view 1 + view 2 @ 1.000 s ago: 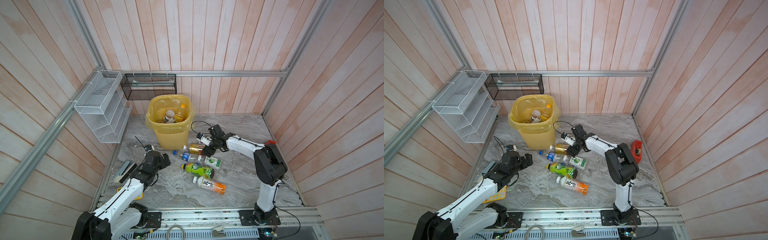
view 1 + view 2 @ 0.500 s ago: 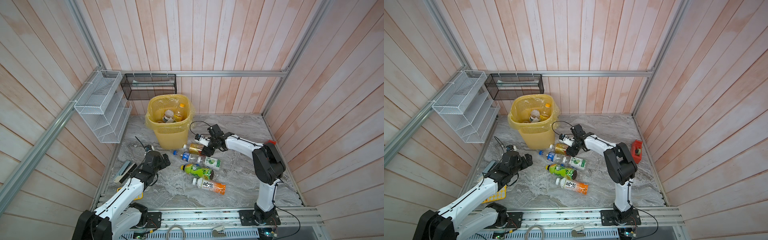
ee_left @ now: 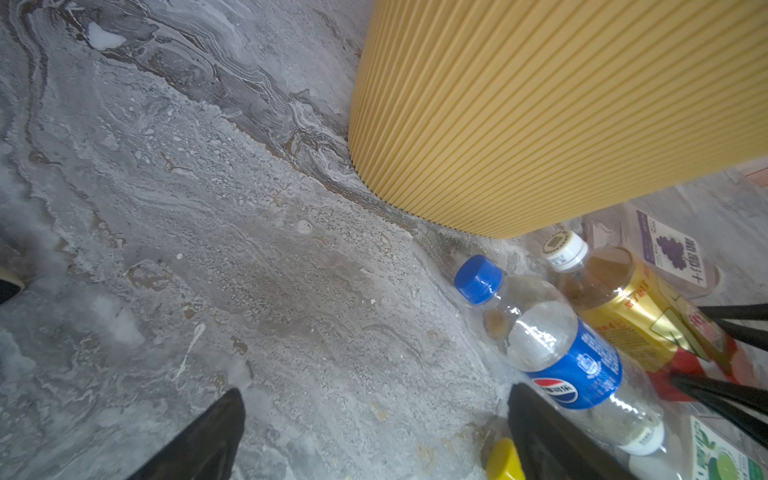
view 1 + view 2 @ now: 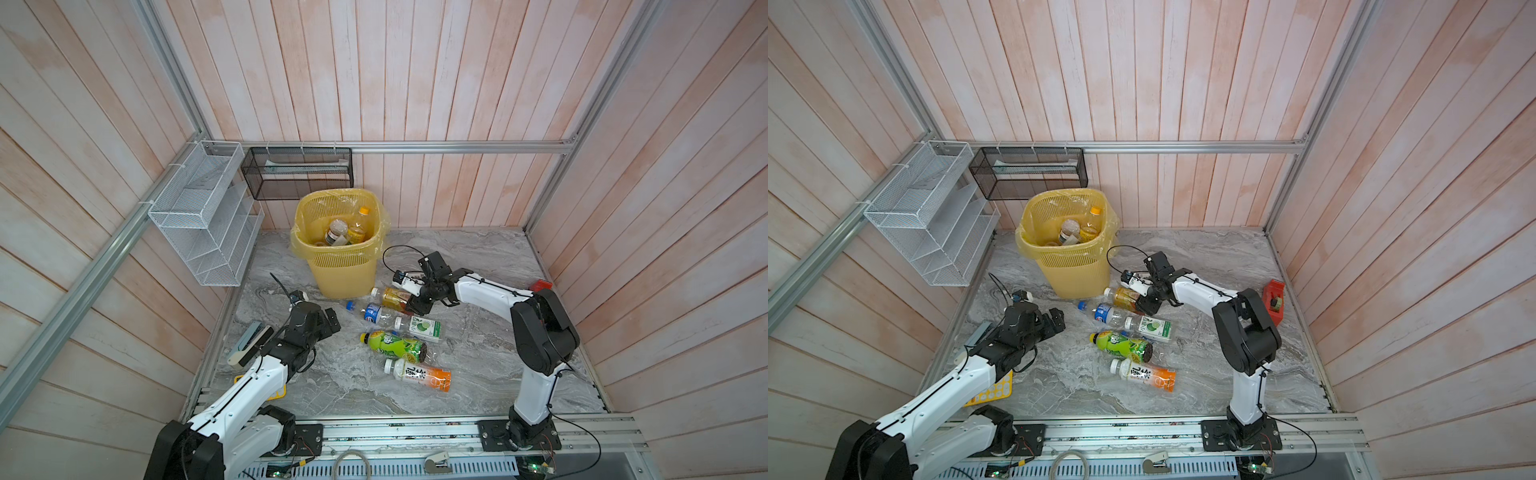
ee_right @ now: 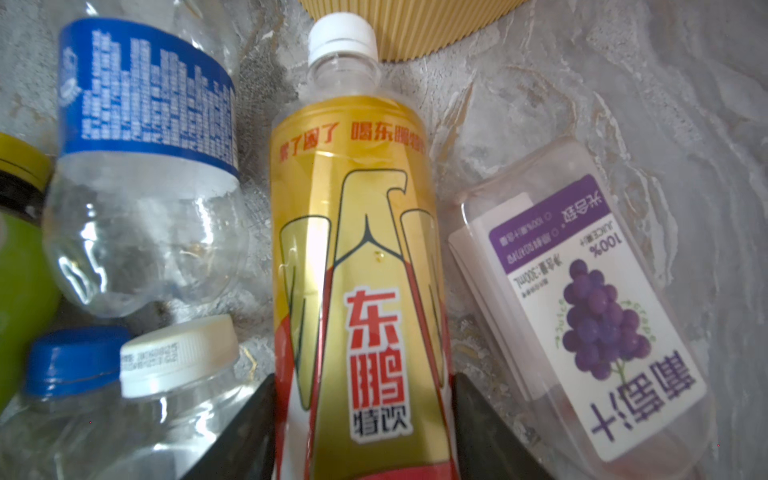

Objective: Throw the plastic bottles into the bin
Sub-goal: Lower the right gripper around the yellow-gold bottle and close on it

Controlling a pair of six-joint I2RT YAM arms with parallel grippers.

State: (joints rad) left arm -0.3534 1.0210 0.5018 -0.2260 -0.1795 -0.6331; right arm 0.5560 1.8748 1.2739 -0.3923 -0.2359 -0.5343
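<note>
On the grey marble worktop [image 4: 478, 374], a gold-label bottle [image 5: 357, 249] lies at the foot of the yellow bin [image 4: 345, 270], other bottles beside it. The jaws of the right arm [image 4: 486, 291] clasp that bottle's sides. The jaws of the left arm [image 4: 257, 378] gape wide, empty, near a blue-cap bottle [image 3: 552, 340].

- My left arm [image 4: 249, 386]: bent at the elbow, forearm reaching forward and held low.
- My left gripper [image 4: 330, 321]: jaws spread wide.
- My right arm [image 4: 486, 291]: stretched out across to the left, wrist tipped downward.
- My right gripper [image 4: 412, 306]: fingers [image 5: 253, 419] set against both sides of a gold-labelled bottle [image 5: 353, 208].
</note>
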